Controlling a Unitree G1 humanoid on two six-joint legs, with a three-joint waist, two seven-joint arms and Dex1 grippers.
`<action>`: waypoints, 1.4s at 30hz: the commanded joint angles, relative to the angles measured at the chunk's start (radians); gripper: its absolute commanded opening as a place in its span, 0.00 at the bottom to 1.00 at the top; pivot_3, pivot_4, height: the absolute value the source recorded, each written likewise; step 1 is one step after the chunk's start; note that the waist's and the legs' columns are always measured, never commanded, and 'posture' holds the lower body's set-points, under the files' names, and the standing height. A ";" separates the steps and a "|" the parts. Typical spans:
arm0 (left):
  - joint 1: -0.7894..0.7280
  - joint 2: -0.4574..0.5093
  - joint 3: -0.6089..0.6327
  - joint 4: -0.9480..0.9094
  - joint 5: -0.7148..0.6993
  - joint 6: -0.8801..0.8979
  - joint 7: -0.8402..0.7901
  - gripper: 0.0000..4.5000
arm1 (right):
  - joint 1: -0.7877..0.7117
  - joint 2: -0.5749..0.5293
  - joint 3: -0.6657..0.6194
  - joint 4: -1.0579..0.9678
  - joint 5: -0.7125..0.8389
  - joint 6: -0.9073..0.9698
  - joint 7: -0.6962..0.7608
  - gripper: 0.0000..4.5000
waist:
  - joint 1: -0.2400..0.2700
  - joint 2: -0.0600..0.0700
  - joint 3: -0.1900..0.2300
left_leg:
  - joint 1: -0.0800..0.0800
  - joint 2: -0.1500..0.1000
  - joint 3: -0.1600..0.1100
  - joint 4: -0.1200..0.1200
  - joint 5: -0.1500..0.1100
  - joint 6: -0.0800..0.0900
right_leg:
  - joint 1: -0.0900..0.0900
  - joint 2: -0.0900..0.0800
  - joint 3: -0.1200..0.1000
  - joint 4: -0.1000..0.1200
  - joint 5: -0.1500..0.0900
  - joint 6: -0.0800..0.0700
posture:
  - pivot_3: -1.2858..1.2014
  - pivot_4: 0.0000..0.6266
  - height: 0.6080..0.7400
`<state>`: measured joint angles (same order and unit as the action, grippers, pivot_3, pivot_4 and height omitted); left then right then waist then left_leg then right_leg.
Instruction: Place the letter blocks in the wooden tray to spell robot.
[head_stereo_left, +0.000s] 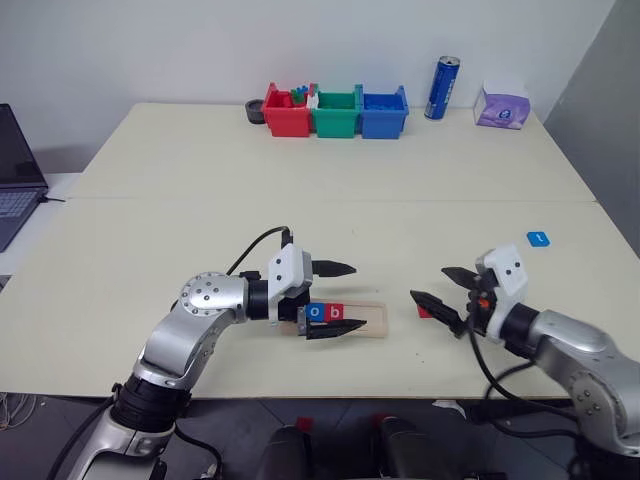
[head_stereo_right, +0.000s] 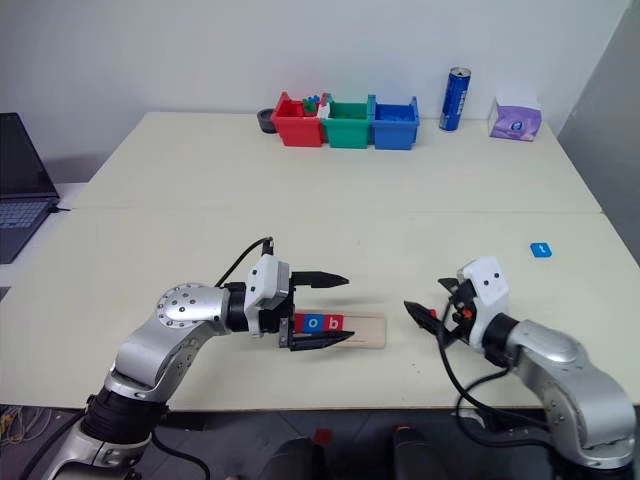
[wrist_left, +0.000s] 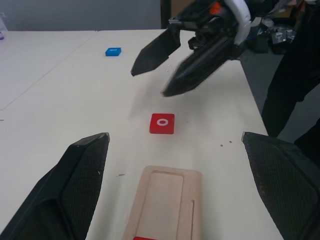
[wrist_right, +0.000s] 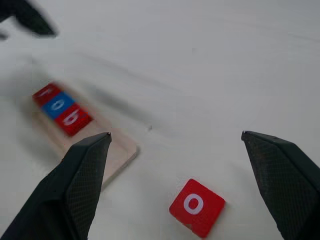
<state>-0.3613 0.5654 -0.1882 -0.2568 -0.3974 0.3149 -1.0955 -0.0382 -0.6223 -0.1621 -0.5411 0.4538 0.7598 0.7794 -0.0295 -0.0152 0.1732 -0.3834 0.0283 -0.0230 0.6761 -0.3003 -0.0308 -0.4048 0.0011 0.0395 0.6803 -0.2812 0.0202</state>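
Note:
The wooden tray (head_stereo_left: 373, 323) lies near the table's front edge. In its groove sit a red tile (wrist_right: 46, 93), a blue "o" tile (head_stereo_left: 316, 312) and a red "b" tile (head_stereo_left: 337, 312). My left gripper (head_stereo_left: 345, 297) is open, its fingers well above the tray's filled end. A red "o" tile (wrist_right: 196, 207) lies flat on the table just right of the tray. My right gripper (head_stereo_left: 440, 287) hangs open and empty above that tile. A blue tile (head_stereo_left: 538, 238) lies alone far to the right.
Red (head_stereo_left: 287, 112), green (head_stereo_left: 335, 112) and blue (head_stereo_left: 383, 112) bins stand at the back, with a blue can (head_stereo_left: 443, 88) and a tissue box (head_stereo_left: 503, 105) to their right. A laptop (head_stereo_left: 15, 170) sits at the left edge.

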 joint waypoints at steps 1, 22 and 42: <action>-0.023 0.003 0.013 0.002 -0.014 -0.020 -0.024 1.00 | -0.013 -0.071 0.058 0.127 -0.035 -0.230 0.190 0.99 | -0.001 0.000 0.000 | 0.000 0.000 0.000 0.000 0.000 0.000 | 0.000 0.000 0.000 0.000 0.000 0.000 | 0.52 0.24 1.00; -0.004 -0.004 0.009 -0.002 0.010 -0.041 -0.008 1.00 | -0.274 -0.085 0.240 0.739 -0.198 -0.627 0.410 0.99 | 0.001 -0.001 0.000 | 0.001 0.000 0.000 0.001 0.000 0.000 | 0.000 -0.001 0.001 0.002 0.000 -0.001 | 0.52 0.24 1.00; 0.008 0.041 0.048 0.012 -0.016 -0.059 -0.061 1.00 | -0.280 -0.031 0.274 0.556 -0.173 -0.605 0.381 0.32 | -0.003 -0.001 0.000 | 0.001 0.001 0.000 0.002 0.000 0.000 | 0.000 -0.001 0.001 0.003 0.001 -0.001 | 0.52 0.24 1.00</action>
<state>-0.3601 0.5896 -0.1829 -0.2275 -0.3937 0.2762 -1.1402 -0.3005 -0.6614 0.1030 0.0926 0.2564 0.1304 1.1705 -0.0323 -0.0157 0.1736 -0.3822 0.0297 -0.0234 0.6775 -0.3003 -0.0309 -0.4048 -0.0001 0.0400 0.6831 -0.2806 0.0195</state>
